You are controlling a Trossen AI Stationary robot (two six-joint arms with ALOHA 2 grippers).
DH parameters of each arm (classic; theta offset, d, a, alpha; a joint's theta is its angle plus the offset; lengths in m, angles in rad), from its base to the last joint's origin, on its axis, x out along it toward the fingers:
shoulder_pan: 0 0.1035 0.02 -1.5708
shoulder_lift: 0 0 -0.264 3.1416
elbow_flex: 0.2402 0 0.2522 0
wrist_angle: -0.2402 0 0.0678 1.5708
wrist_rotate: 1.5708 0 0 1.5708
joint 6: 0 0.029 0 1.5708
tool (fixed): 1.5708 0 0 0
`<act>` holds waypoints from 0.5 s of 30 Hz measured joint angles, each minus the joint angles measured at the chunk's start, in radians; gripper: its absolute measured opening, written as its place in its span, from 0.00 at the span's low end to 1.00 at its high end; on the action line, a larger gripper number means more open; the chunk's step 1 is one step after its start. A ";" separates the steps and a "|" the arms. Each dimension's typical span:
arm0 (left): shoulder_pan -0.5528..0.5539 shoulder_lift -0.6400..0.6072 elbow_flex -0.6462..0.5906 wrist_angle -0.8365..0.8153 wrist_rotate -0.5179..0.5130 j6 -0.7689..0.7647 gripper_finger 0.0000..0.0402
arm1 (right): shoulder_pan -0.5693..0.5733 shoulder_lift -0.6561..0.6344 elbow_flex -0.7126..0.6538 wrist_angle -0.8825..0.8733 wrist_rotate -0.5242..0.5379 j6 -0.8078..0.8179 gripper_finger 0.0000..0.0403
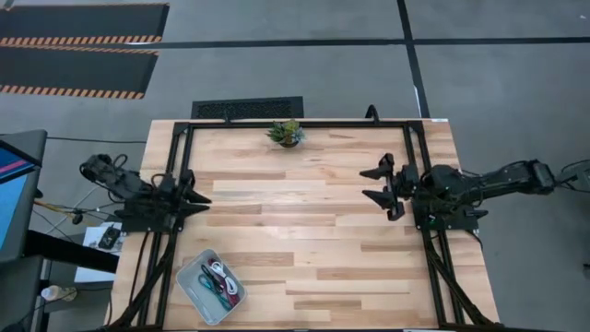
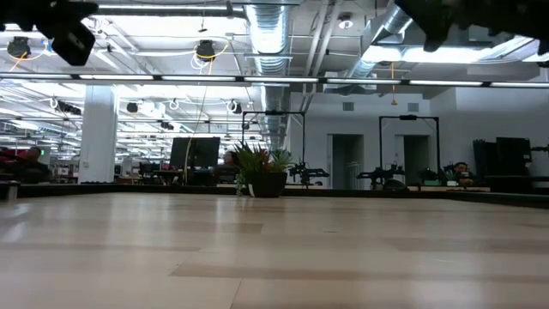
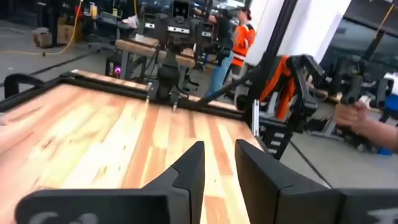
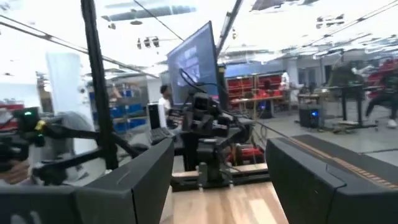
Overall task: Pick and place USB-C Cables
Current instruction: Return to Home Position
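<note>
The USB-C cables [image 1: 219,281] lay tangled together inside the gray bin [image 1: 193,262] at the near-left corner of the surface [image 1: 304,240]. White, teal, dark red and black strands could be told apart in the heap, though an exact count could not be made from the high view. No loose cable showed anywhere else on the boards, so the picking and placing looked finished. The small potted plant [image 1: 287,132] stood alone at the middle of the far edge. The left arm [image 1: 138,198] sat folded back at the left edge, its jaws clenched to a narrow slit and gripping nothing. The right arm [image 1: 461,189] reached in from the right edge with its jaws released wide and empty. Judging from that posture, only tucking the arms into rest seemed left.
</note>
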 joint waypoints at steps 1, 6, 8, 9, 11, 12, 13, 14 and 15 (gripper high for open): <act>0.000 0.000 -0.012 0.005 0.001 0.007 0.19 | -0.002 -0.004 -0.013 0.004 0.002 0.000 0.69; 0.000 0.001 -0.076 0.012 -0.007 0.021 0.15 | -0.038 -0.123 -0.022 -0.053 0.049 0.001 0.69; 0.000 -0.002 -0.074 0.028 -0.009 0.034 0.14 | -0.060 -0.243 0.030 -0.160 0.048 0.006 0.69; 0.000 -0.002 -0.074 0.037 -0.009 0.045 0.13 | -0.068 -0.303 0.057 -0.245 0.048 0.019 0.69; 0.000 -0.001 -0.074 0.038 -0.001 0.069 0.12 | -0.075 -0.399 0.107 -0.393 0.049 0.057 0.69; 0.000 -0.001 -0.074 0.040 0.003 0.084 0.12 | -0.071 -0.427 0.112 -0.426 0.045 0.065 0.69; 0.000 -0.001 -0.074 0.039 0.013 0.097 0.11 | -0.062 -0.448 0.109 -0.448 0.036 0.064 0.69; 0.000 -0.001 -0.076 0.042 0.021 0.105 0.11 | -0.050 -0.464 0.095 -0.457 0.033 0.056 0.69; 0.000 -0.001 -0.083 0.048 0.025 0.110 0.10 | -0.039 -0.472 0.077 -0.452 0.042 0.043 0.69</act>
